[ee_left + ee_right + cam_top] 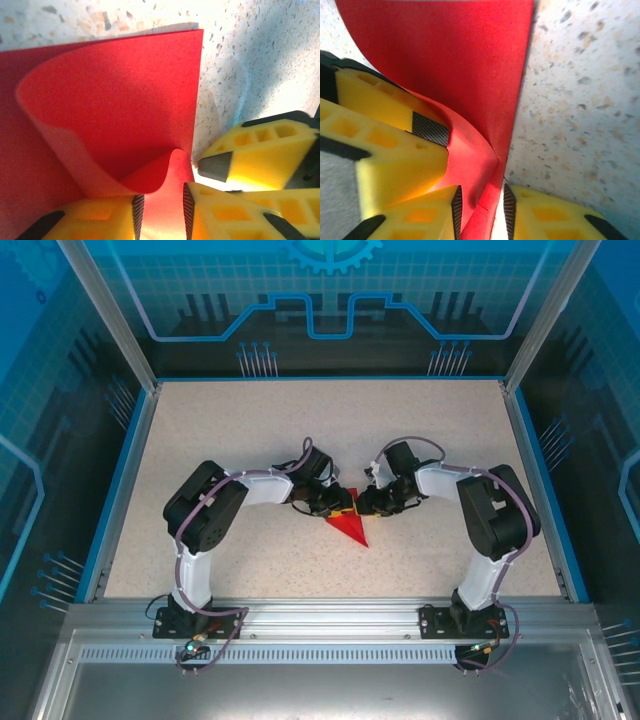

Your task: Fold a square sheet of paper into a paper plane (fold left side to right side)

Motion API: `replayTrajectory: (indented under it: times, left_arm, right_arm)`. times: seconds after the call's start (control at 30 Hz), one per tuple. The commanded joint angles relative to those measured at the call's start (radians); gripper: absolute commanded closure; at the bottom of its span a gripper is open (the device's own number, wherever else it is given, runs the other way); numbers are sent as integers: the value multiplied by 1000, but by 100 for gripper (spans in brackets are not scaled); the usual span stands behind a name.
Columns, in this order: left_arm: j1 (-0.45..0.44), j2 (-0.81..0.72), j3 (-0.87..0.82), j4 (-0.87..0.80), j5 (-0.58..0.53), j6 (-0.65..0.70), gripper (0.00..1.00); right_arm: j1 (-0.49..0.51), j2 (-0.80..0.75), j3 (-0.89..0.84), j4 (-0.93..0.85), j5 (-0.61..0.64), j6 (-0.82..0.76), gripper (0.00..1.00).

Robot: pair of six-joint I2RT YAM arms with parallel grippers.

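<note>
We see plain bright red paper [110, 100] against a beige tabletop [250, 60] speckled with grey and brown. The fingers [225, 215] are yellow with black cross-hatched pads [188, 215] — the arms [265, 490] white and black.

Top camera high, near edge, looking down on table [250, 430]; wrist cameras close, seemingly downward, share red paper [110, 100].
</note>
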Motion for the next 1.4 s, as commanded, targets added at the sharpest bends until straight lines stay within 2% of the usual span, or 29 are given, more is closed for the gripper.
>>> replayTrajectory:
  times: [0.0,0.13,0.33,0.47,0.73,1.07,1.37]
  left_arm:
    - [-9,49,-53,-86,-54,-10,69]
    - [-10,47,-54,-86,-55,-9,69]
    - [-8,38,-60,-87,-61,-7,69]
    - [-9,37,-61,-87,-61,-7,69]
    - [-8,32,-58,-95,-63,-4,69]
    - [-7,33,-56,-98,-66,-1,69]
    - [-8,38,-55,-101,-67,1,69]
  right_arm:
    - [-27,-96,-13,-25,-4,-10,64]
    - [-17,-161,-43,-40,-102,-30,64]
    - [58,-166,-117,-30,-259,-30,71]
    - [97,-129,-140,-24,-234,-23,71]
    - [101,-61,-148,-37,-175,-37,72]
    - [105,-49,-160,-74,-98,-46,72]
    - [117,-39,-163,-108,-101,-57,72]
